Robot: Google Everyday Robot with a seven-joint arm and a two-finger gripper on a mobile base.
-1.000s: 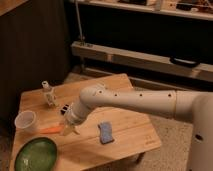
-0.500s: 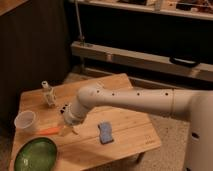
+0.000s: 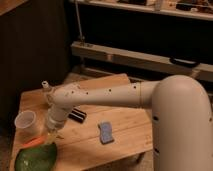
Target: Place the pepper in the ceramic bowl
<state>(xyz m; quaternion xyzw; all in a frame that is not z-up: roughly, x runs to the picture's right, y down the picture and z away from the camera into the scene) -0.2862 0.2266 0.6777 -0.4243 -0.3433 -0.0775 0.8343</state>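
Observation:
The pepper (image 3: 32, 142) is slim and orange-red and is held above the far rim of the green ceramic bowl (image 3: 33, 159), which stands at the table's front left corner. My gripper (image 3: 51, 135) points down at the end of the white arm. Its tip is at the pepper's right end, just above the bowl's rim. It grips the pepper.
A translucent white cup (image 3: 25, 121) stands left of the gripper, behind the pepper. A blue sponge (image 3: 105, 132) lies at mid-table and a dark flat object (image 3: 77, 115) is right of the gripper. A small white bottle (image 3: 46, 86) stands at the back. The wooden table's (image 3: 125, 145) edges are close.
My gripper has moved left and down, from mid-table to the bowl's rim. The pepper now shows further left and nearer the bowl than before.

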